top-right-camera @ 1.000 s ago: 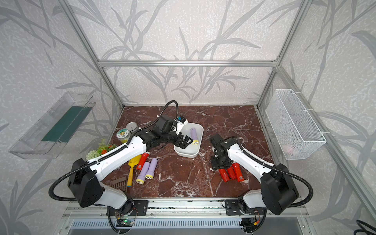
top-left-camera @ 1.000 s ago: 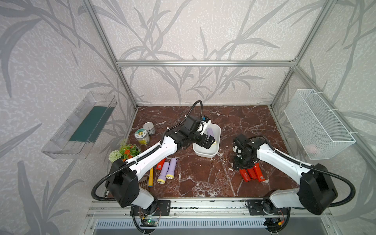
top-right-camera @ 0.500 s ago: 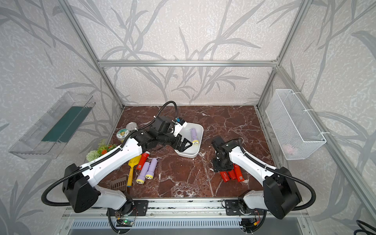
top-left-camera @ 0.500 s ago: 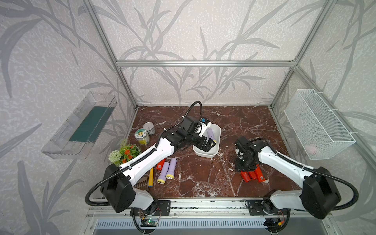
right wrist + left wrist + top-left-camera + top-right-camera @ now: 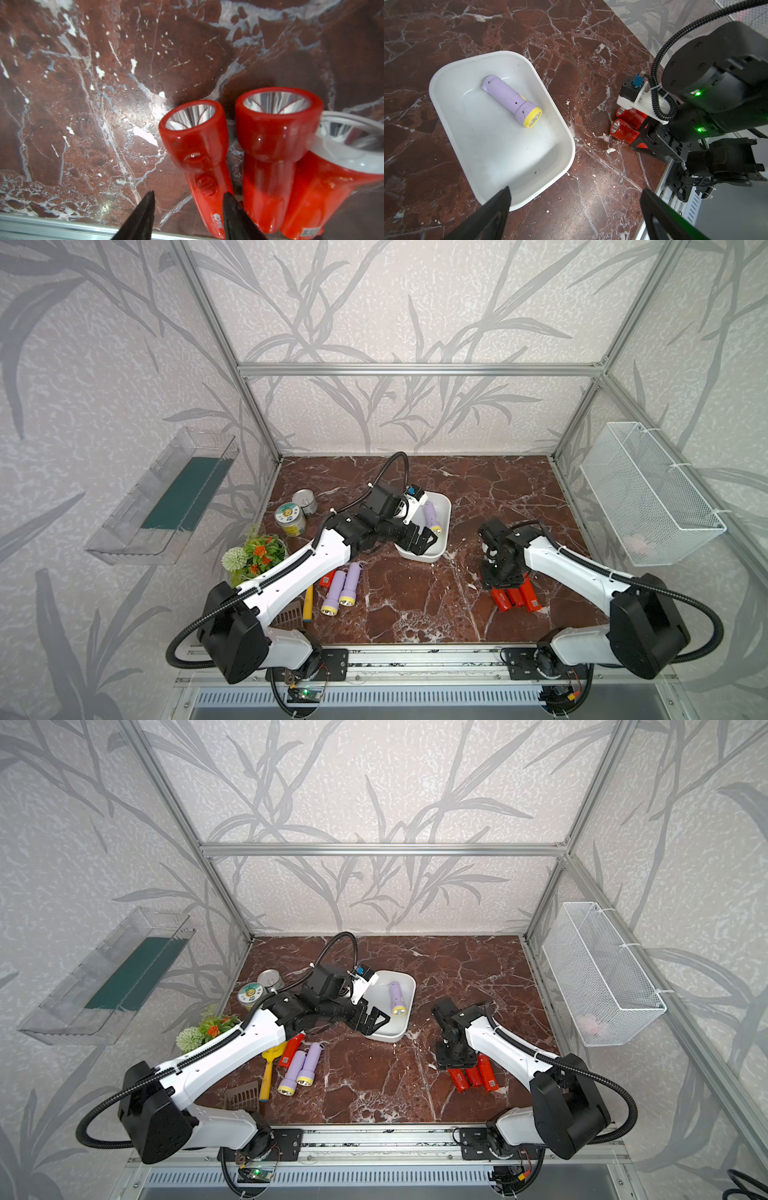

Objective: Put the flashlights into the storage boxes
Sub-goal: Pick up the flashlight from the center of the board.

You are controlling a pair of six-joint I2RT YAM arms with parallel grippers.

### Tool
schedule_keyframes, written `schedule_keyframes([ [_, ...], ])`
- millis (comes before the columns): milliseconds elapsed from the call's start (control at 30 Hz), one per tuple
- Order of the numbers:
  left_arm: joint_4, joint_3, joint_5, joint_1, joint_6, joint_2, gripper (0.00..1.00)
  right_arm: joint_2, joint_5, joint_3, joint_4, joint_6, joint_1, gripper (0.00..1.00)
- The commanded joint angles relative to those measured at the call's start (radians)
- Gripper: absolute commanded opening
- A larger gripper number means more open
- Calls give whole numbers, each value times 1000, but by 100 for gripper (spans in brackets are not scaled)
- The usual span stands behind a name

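red-brown marble tabletop [image 5: 415, 605] with white veins fills the cell floor, and we take the white tub [image 5: 488, 145] near its middle as our landmark. inside the tub lies one lavender flashlight [image 5: 510, 99] on its side, its yellow head toward the tub's front end.

our left gripper [image 5: 576, 190] hangs over the tub's front rim, its claw spread wide and holding nothing.

off the tub's right-arm side, well apart from it and nearer the front rail, three red flashlights [image 5: 515, 597] lie side by side, touching. in the right wrist view two of them show red heads and the third [image 5: 353, 149] a white ring. our right gripper [image 5: 188, 194] sits just above this group. its claw stands about half open and grips nothing; one fingertip [image 5: 228, 199] overlaps the handle of the nearest red flashlight [image 5: 193, 133], and we cannot tell whether it touches.

off the tub's left-arm side, toward the front, two lavender flashlights [image 5: 299, 1071] lie together, with a fourth red flashlight [image 5: 291, 1050] just beside them and a yellow-handled spatula [image 5: 266, 1073] a little farther from the tub. two cans [image 5: 291, 520] and a small bunch of flowers [image 5: 257, 551] sit farther out on that same side.
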Motion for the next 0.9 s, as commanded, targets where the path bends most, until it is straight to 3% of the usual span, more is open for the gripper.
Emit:
schedule_keyframes([
  [0,7,-18,-22,-6,-8,-33,99,19,19,-18,18,5,-9,54],
  [433,-15,-28,-50,-7,-19,-62,99,49,-19,-62,69,19,-9,53],
  [867,-54,-21,-80,-7,-8,-76,99,114,-24,-55,99,27,-9,41],
])
